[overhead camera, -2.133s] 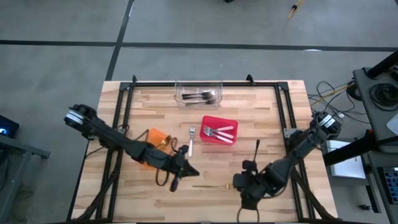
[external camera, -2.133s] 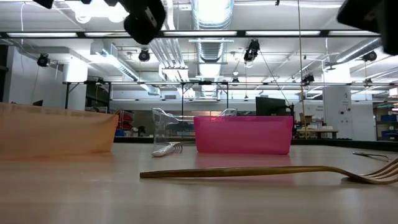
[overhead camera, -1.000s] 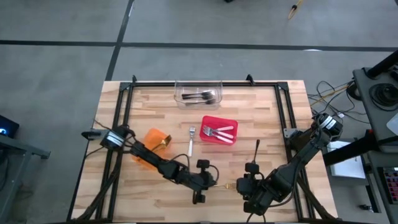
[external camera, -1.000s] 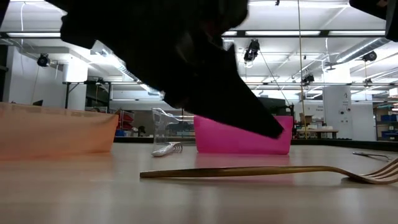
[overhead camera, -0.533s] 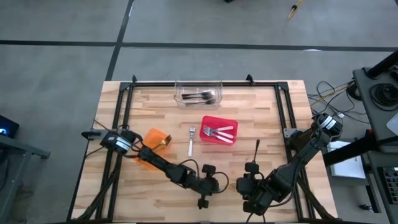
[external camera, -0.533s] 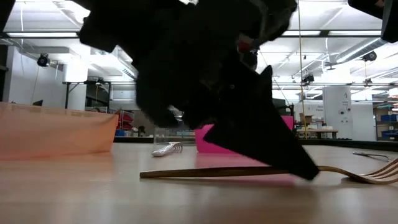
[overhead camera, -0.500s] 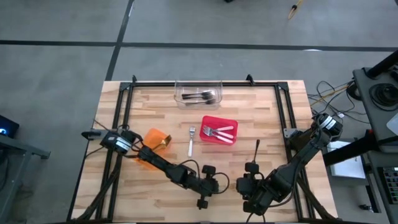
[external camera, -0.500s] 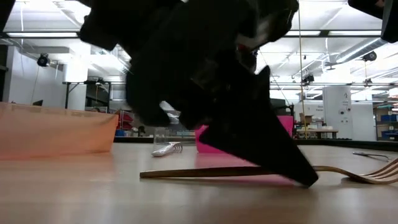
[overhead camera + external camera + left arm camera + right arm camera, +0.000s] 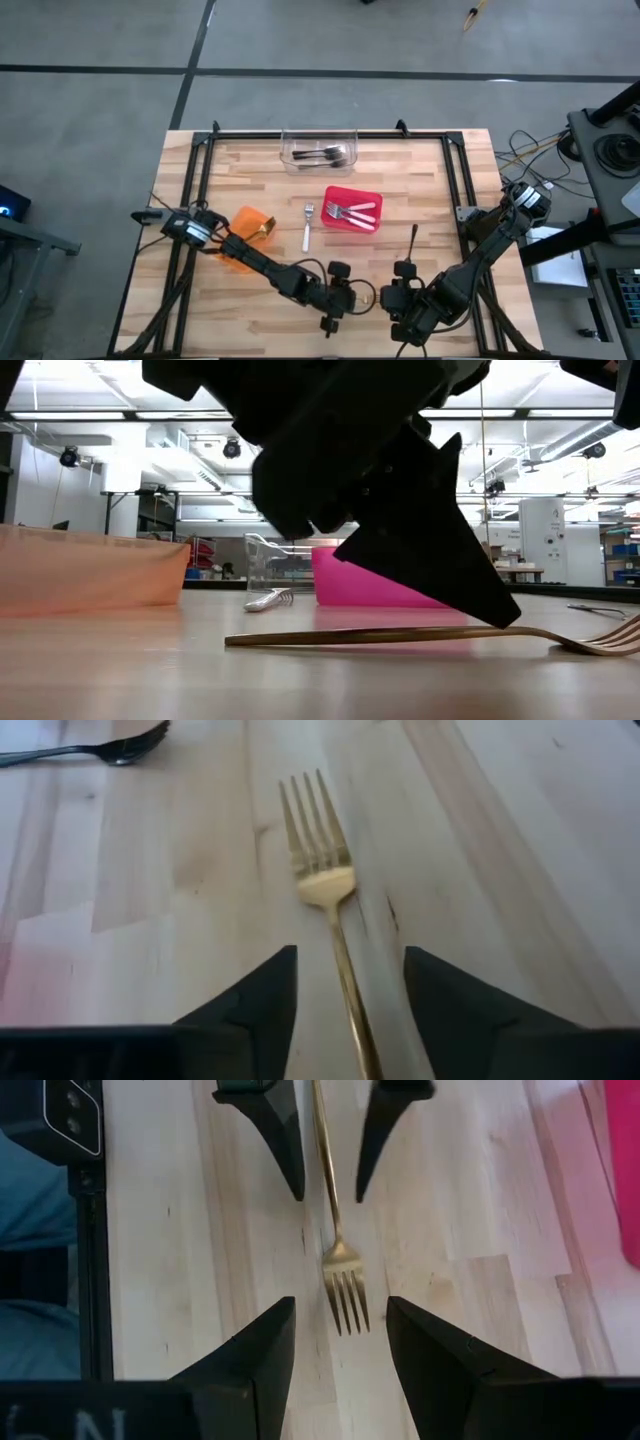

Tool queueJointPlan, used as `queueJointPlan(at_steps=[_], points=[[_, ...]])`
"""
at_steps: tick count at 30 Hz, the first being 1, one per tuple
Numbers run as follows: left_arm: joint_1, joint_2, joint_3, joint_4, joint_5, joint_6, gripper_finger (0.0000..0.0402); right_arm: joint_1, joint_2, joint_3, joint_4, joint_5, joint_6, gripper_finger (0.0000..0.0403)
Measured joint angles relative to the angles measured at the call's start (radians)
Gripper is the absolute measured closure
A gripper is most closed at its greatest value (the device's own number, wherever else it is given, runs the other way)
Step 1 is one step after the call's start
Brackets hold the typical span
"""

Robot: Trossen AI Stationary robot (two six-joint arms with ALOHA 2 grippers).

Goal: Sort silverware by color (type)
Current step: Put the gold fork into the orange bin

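Near the table's front edge, my left gripper has dropped in from the orange bin side, its fingers spread on either side of the gold fork, which lies flat. Closing is next, I judge. Opposite, my right gripper waits spread.

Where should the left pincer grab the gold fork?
On the handle, at a slant from above. The gold fork lies flat on the table, so only its thin edges offer a grip. The left pincer is open and already straddles the handle just behind the tines, one finger on each side. The right pincer, also open, faces the tine end.
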Motion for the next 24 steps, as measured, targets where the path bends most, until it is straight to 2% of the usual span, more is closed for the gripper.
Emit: queueJointPlan(at_steps=[3, 8, 16, 24], points=[[0.003, 0.001, -0.001, 0.007, 0.000, -0.026, 0.0223, 0.000, 0.000, 0.000, 0.000, 0.000, 0.000, 0.0252], [0.015, 0.002, -0.027, 0.039, 0.001, -0.025, 0.0226, 0.000, 0.000, 0.000, 0.000, 0.000, 0.000, 0.0252], [0.022, 0.003, -0.140, 0.231, 0.029, -0.085, 0.0238, 0.000, 0.000, -0.001, 0.003, 0.002, 0.000, 0.0252], [0.033, 0.003, -0.226, 0.394, 0.044, -0.078, 0.0245, 0.000, 0.000, -0.003, 0.003, 0.037, 0.000, 0.0252]])
